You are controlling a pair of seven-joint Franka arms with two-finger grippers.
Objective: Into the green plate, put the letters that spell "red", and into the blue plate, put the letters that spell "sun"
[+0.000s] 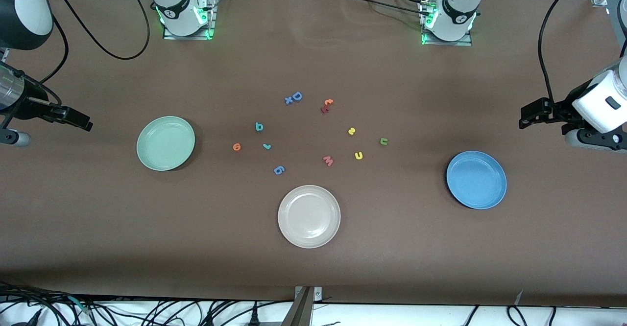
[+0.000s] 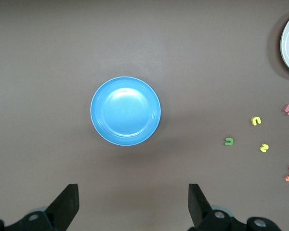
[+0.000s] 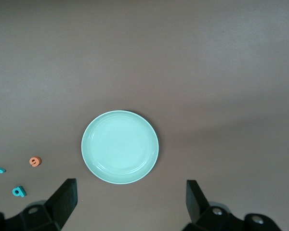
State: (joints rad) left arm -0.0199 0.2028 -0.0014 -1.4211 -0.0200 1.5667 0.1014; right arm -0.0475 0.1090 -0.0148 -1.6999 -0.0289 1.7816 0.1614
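The teal "d" [image 1: 259, 127], orange "e" [image 1: 237, 147] and teal "r" [image 1: 267, 146] lie on the table between the centre and the green plate [image 1: 165, 143]. A yellow "s" [image 1: 351, 131], a yellow u/n shape [image 1: 358, 155] and a dark green u/n shape [image 1: 384, 141] lie toward the blue plate [image 1: 476, 179]. Both plates hold nothing. My left gripper [image 1: 525, 119] hangs open and empty over bare table near the blue plate [image 2: 125, 110]. My right gripper [image 1: 83, 122] hangs open and empty over bare table near the green plate [image 3: 120, 147].
A cream-beige plate [image 1: 309, 216] sits nearest the front camera at mid-table. Other letters lie among the task's: a blue "D" [image 1: 294, 98], a red-orange pair [image 1: 326, 105], a pink "m" [image 1: 328, 160] and a blue "6" shape [image 1: 278, 170].
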